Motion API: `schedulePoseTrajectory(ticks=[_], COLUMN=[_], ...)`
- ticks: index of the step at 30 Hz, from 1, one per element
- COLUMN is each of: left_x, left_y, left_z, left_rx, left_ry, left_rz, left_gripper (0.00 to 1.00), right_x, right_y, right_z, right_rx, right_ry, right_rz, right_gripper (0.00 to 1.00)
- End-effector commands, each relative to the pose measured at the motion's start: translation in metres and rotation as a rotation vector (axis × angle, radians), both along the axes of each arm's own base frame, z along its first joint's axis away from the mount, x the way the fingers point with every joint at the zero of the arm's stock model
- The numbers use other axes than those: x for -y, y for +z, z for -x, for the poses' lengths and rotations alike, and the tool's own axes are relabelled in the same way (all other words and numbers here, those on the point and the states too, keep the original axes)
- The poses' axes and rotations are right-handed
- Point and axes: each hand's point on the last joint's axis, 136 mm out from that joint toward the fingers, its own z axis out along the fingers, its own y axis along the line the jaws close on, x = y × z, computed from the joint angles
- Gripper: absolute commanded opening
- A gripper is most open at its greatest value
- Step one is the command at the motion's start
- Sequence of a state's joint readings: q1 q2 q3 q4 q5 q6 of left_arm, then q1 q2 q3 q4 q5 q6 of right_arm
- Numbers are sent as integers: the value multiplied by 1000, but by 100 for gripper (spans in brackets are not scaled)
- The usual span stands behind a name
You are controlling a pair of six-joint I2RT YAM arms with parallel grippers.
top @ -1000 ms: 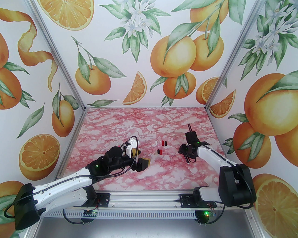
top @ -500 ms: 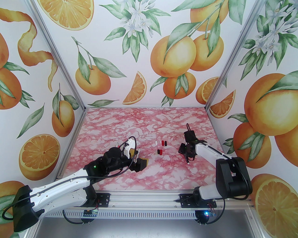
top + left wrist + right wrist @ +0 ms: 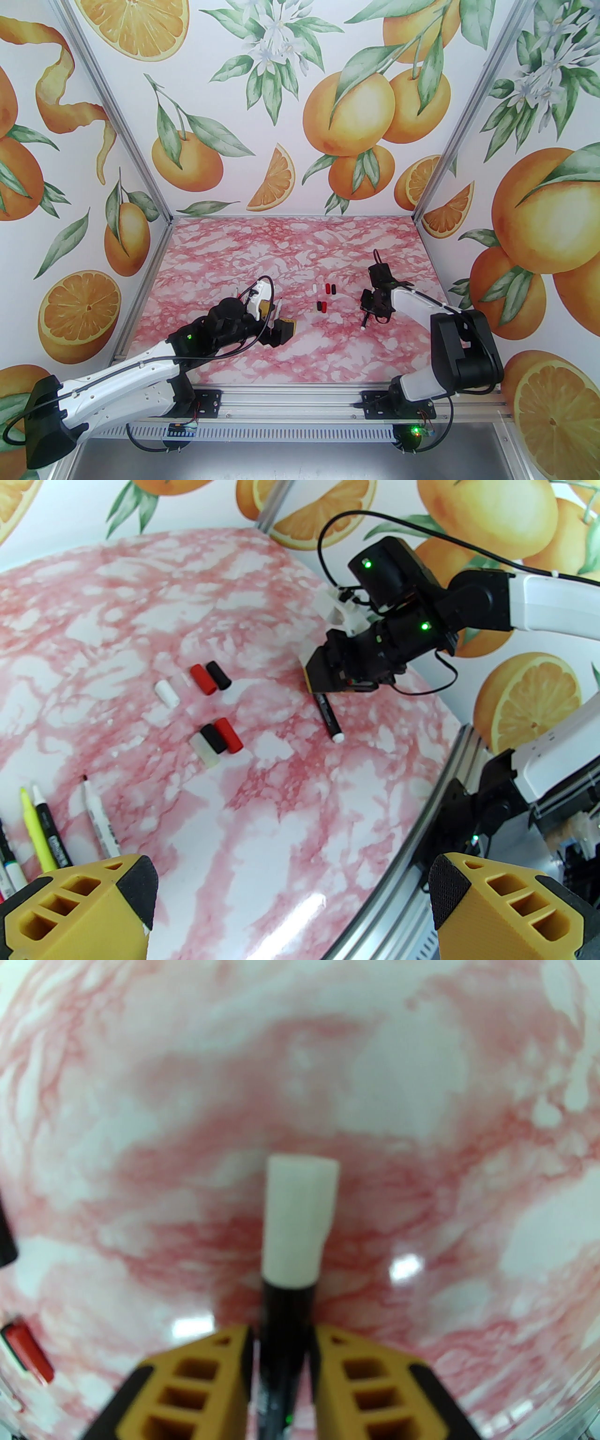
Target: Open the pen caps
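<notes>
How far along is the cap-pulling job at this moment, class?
Done: loose caps lie together on the table, with uncapped pens near the open left gripper. In hand: the right gripper clamps a black pen with its white cap on. Left: at least that cap to pull off.

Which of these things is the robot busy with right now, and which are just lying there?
Busy with:
- black pen, its white cap still on
- right gripper, pinching that pen
- left gripper, open, holding nothing

Just lying there:
- six loose caps in white, red, black and pale, on the table
- uncapped pens by the left gripper
</notes>
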State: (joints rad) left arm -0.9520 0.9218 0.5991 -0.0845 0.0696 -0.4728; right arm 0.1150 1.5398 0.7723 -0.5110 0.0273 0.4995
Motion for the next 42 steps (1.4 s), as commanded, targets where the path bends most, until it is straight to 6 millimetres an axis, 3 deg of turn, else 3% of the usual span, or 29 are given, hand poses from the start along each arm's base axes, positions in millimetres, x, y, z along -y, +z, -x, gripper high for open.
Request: schedulePoseTrajectory(ticks=[1,7,13,26,33,42], left_x=[-2,-1,-2,34,55,66], left_y=[9,9,7,10,27,57], left_z=[1,1,0,-6,-13,-21], left_rx=[12,6,-30,-161,-171,-163], left_ry=[6,8,36,-32,-66,-75], left_rz=[18,23,48,219,326,447], left_gripper=[100,100,100,100,100,97], right_x=[0,-3,-21,-93,-125,-161], right_y=[3,9,39,141,196,257], right_z=[-10,-13,-15,6,21,35], right_rx=[19,46,158,460,623,790], right_ry=[-4,11,76,252,292,321], right_rz=[21,36,0,-297,-542,-820], right_gripper=[27,20,18,18,19,19])
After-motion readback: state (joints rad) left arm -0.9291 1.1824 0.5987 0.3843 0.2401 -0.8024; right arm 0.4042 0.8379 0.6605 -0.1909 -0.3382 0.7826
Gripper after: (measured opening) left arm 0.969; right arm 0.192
